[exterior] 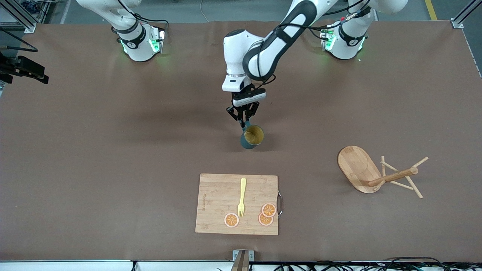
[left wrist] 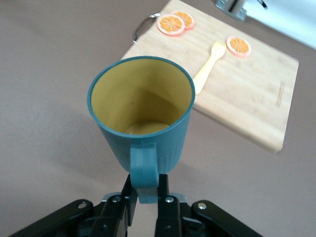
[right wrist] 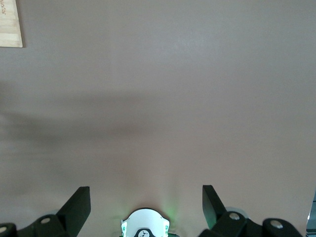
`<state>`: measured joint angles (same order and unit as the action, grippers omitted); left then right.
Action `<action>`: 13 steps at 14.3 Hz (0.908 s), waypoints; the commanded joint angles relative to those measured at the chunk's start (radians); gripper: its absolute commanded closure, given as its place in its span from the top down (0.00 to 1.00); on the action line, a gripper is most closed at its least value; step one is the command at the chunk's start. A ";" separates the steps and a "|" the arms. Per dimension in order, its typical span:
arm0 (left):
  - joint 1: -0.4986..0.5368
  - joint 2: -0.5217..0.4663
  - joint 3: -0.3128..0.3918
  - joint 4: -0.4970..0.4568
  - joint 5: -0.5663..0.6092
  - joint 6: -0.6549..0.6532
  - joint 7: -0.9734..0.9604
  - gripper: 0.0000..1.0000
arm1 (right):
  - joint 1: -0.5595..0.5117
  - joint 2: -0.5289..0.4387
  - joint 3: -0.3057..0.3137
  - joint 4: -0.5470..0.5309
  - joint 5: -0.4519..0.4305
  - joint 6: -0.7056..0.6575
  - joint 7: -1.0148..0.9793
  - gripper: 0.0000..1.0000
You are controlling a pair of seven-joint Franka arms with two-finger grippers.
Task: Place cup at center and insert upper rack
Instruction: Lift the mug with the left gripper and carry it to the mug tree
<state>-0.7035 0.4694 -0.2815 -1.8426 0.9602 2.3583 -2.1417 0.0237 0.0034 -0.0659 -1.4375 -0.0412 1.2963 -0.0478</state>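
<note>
The cup [exterior: 253, 136], dark teal with a mustard-yellow inside, is above the middle of the table, mouth up and slightly tilted. My left gripper [exterior: 244, 122] is shut on its small side handle [left wrist: 144, 168]; in the left wrist view the cup [left wrist: 140, 108] fills the middle, with the left gripper [left wrist: 144, 190] clamping the handle from both sides. The cup's bottom is clear of the table. The upper rack [exterior: 376, 173], a light wooden mug tree, stands upright toward the left arm's end of the table. My right gripper [right wrist: 145, 193] waits open over bare table.
A bamboo cutting board [exterior: 237, 203] lies nearer to the front camera than the cup. It carries a yellow fork [exterior: 241, 195] and three orange slices [exterior: 268, 210]. The board [left wrist: 247, 98] also shows in the left wrist view, and its corner [right wrist: 10, 24] in the right wrist view.
</note>
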 commanded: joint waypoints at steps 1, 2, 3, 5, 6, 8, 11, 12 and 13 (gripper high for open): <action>0.067 -0.109 -0.005 -0.014 -0.194 -0.004 0.106 0.00 | -0.015 -0.022 0.009 -0.027 -0.017 0.006 -0.012 1.00; 0.116 -0.145 -0.005 0.006 -0.309 -0.004 0.180 0.00 | -0.015 -0.022 0.011 -0.029 -0.017 0.004 -0.012 1.00; 0.156 -0.169 -0.005 0.025 -0.424 -0.004 0.265 0.00 | -0.015 -0.022 0.009 -0.037 -0.017 0.006 -0.014 1.00; 0.222 -0.198 -0.001 0.062 -0.625 -0.017 0.432 0.00 | -0.015 -0.022 0.009 -0.040 -0.017 0.008 -0.012 1.00; 0.272 -0.209 -0.004 0.065 -0.677 -0.027 0.491 0.00 | -0.015 -0.022 0.011 -0.040 -0.017 0.008 -0.012 1.00; 0.335 -0.212 -0.004 0.098 -0.791 -0.069 0.578 0.00 | -0.015 -0.022 0.009 -0.040 -0.017 0.008 -0.012 1.00; 0.433 -0.210 -0.001 0.167 -0.987 -0.186 0.751 0.00 | -0.015 -0.022 0.011 -0.040 -0.017 0.008 -0.012 1.00; 0.473 -0.210 -0.002 0.180 -1.049 -0.214 0.791 0.00 | -0.015 -0.022 0.009 -0.038 -0.014 0.011 -0.012 1.00; 0.508 -0.210 -0.002 0.190 -1.122 -0.244 0.836 0.00 | -0.016 -0.023 0.009 -0.038 -0.008 0.012 -0.011 1.00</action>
<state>-0.2560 0.2543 -0.2732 -1.6948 -0.0577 2.1805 -1.3813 0.0225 0.0034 -0.0672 -1.4531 -0.0412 1.2970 -0.0479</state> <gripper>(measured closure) 0.793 0.000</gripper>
